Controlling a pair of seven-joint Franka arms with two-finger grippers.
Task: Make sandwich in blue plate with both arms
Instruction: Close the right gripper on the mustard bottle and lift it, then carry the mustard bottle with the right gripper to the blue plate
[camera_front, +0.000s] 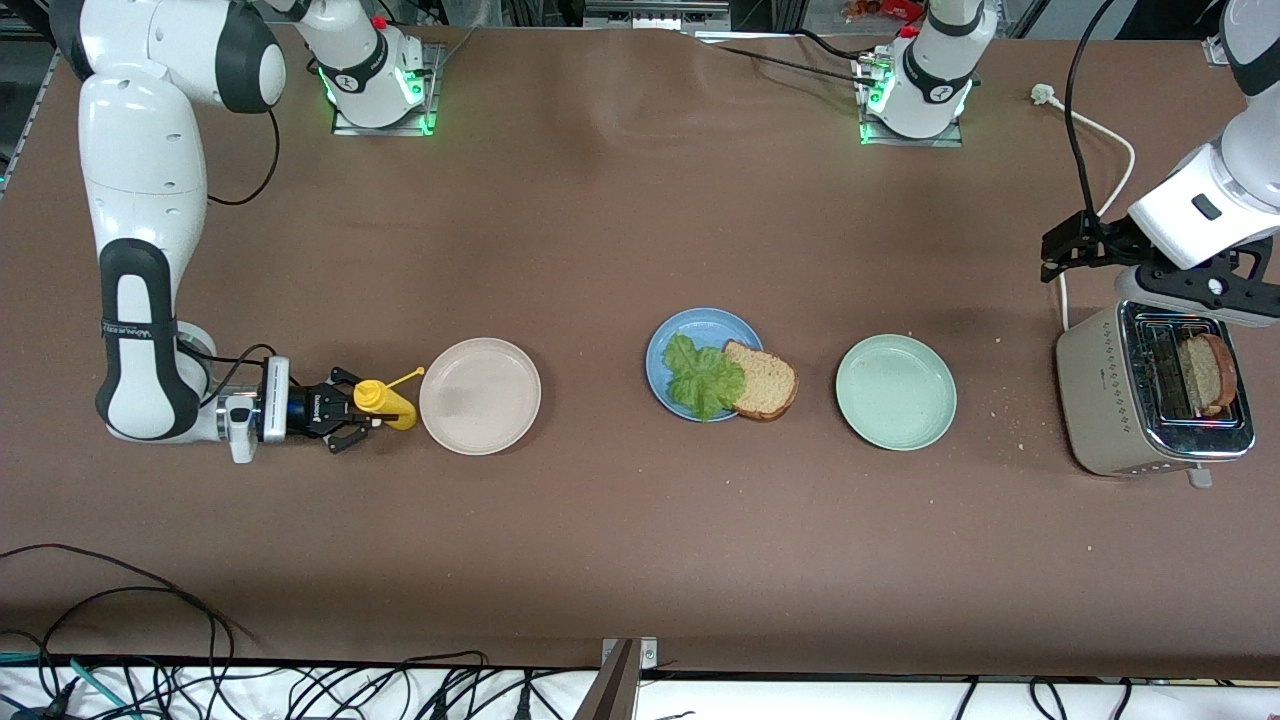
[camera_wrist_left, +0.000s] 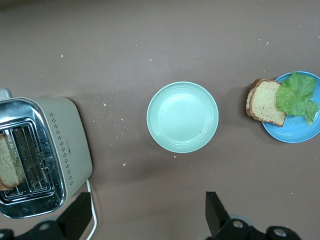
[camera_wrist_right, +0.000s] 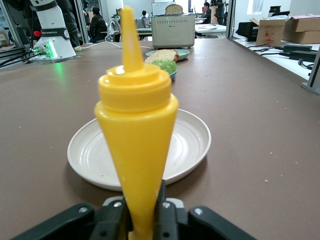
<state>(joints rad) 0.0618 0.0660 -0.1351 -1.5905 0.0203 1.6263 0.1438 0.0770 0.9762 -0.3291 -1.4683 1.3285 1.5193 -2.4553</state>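
The blue plate (camera_front: 700, 328) (camera_wrist_left: 295, 132) lies mid-table with a ruffled lettuce leaf (camera_front: 705, 378) (camera_wrist_left: 297, 95) on it. A brown bread slice (camera_front: 762, 380) (camera_wrist_left: 265, 102) overhangs its rim toward the left arm's end. A second slice (camera_front: 1210, 372) (camera_wrist_left: 10, 165) stands in the toaster (camera_front: 1100, 400) (camera_wrist_left: 60, 145). My left gripper (camera_front: 1190, 288) (camera_wrist_left: 145, 220) hangs open and empty over the toaster's edge. Low at the table, my right gripper (camera_front: 362, 412) (camera_wrist_right: 142, 220) is shut on a yellow squeeze bottle (camera_front: 385, 400) (camera_wrist_right: 135, 130).
A cream-white plate (camera_front: 480, 396) (camera_wrist_right: 190, 145) lies right beside the bottle. A pale green plate (camera_front: 895, 392) (camera_wrist_left: 182, 117) sits between the blue plate and the toaster. Crumbs dot the table near the toaster, and its white cord (camera_front: 1100, 130) runs toward the left arm's base.
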